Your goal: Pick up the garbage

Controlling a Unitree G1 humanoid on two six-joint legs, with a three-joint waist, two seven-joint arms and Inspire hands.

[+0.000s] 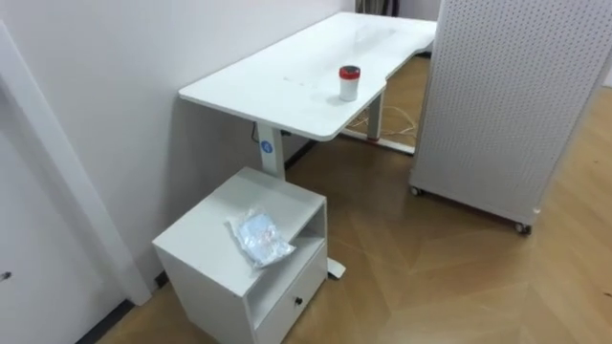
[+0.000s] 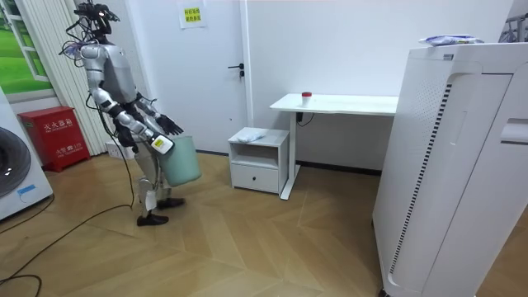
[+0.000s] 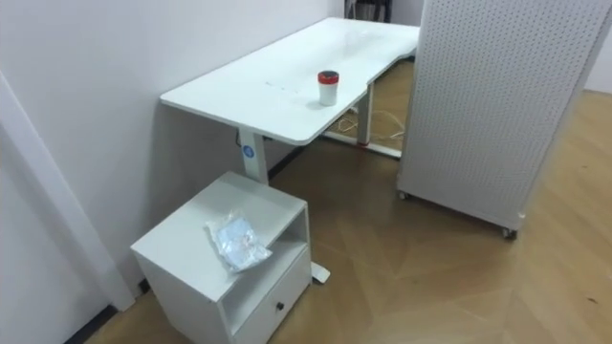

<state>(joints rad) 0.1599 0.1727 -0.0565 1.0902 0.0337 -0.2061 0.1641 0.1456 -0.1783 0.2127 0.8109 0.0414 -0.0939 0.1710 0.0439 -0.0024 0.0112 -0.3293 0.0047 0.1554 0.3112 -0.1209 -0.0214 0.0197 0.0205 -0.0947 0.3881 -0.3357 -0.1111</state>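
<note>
The right hand (image 2: 161, 144), the one nearer the room camera as I read the body, sat at the rim of the pale green bin (image 2: 183, 162) carried in front of the robot, and I could not tell how its fingers lay on it. The left hand (image 2: 170, 125) hung just above with its fingers spread and held nothing. By my judgement the job had barely started. The robot stood on the wood floor well short of the furniture, facing it, and nothing I could see had gone into the bin, so the walk-up, the pick and the drop were all left to do. Counting from the biggest down, I had one perforated white unit (image 1: 507, 96) on castors, one white desk (image 1: 287, 76) against the wall and one low white cabinet (image 1: 206, 253) tucked beside the desk leg, besides the bin. There was one crumpled clear wrapper (image 1: 258, 237) lying on the cabinet top near its front edge, which I took for the garbage. There was also one small white cup with a red lid (image 1: 349, 83) standing upright near the desk's front edge. The room view also showed one pale crumpled bundle (image 2: 450, 39) on top of the tall unit. It may have been a second piece of garbage, but I could not tell.
</note>
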